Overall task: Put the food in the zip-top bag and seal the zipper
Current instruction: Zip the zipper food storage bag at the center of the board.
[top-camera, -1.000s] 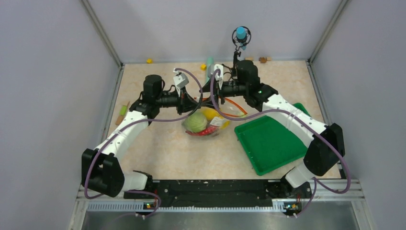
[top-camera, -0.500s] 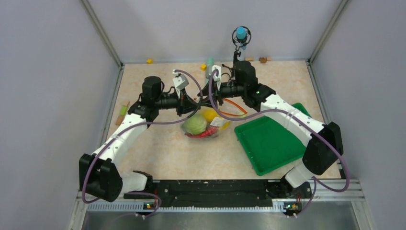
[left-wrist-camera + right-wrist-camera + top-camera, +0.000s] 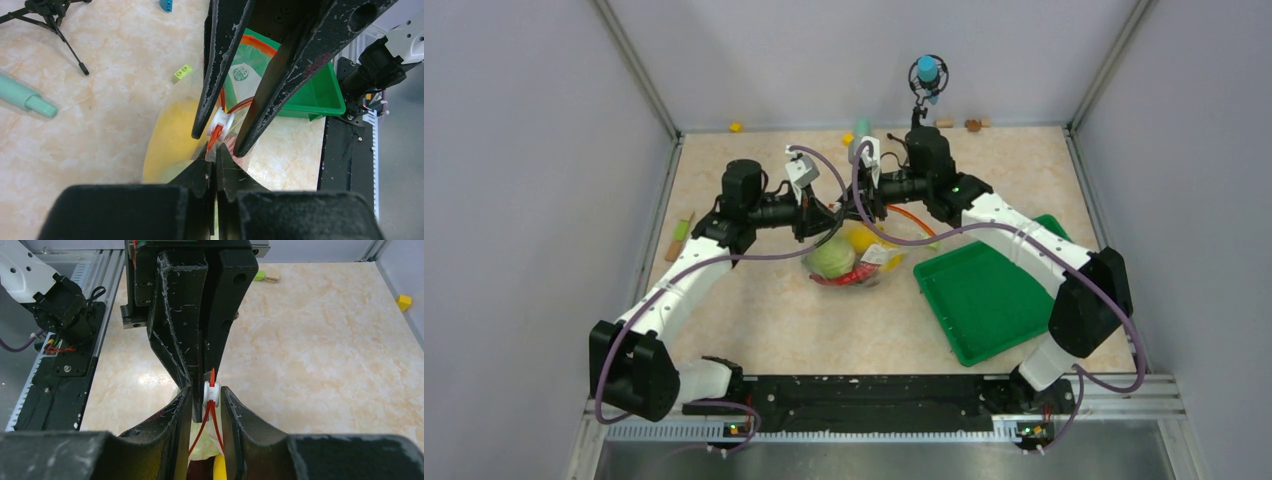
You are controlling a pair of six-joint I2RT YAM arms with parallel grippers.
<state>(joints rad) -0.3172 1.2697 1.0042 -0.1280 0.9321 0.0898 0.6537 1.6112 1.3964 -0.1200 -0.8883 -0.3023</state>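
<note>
– Zip-top bag (image 3: pixel 879 275): report from the pincers outward, please.
– Left pincer (image 3: pixel 216 160) is clenched on the end of the zipper (image 3: pixel 260 41), just below the white slider (image 3: pixel 220 125). Right pincer (image 3: pixel 206 390) faces it, jaws standing close on either side of that slider. Whether they pinch it, I cannot tell.
– And the bag itself?
– Mouth corner raised in that grip. Belly rests mid-tabletop (image 3: pixel 764 310), just left of the green tray (image 3: pixel 984 300).
– Contents?
– Food is inside: a green leafy ball (image 3: pixel 829 257), a yellow piece (image 3: pixel 862 238), something red beneath.
– Progress?
– Loading is judged done, as far as shown. Sealing is outstanding: the orange strip loops apart toward the tray, so the mouth is open. The slider must be drawn the full length while the left pincer anchors the end.
</note>
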